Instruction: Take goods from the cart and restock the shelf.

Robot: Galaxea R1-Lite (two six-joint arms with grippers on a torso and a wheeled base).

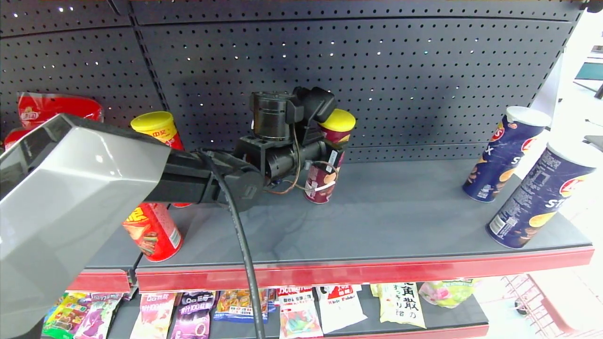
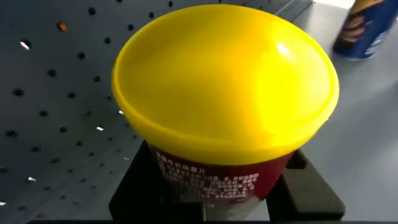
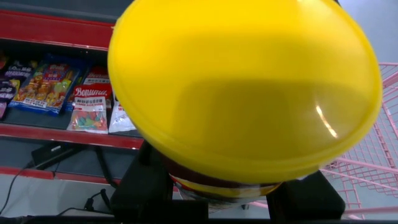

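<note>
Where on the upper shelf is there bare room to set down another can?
Widest bare patch: shelf board between the maroon can in the left gripper and the two blue cans. Crowded on the left, around the red cans.

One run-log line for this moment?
left gripper: shut on red chip can, tilted at shelf | right gripper: shut on second yellow-lidded can, near cart

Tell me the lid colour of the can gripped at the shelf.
Yellow. The lid of the can shows best in the left wrist view.
</note>
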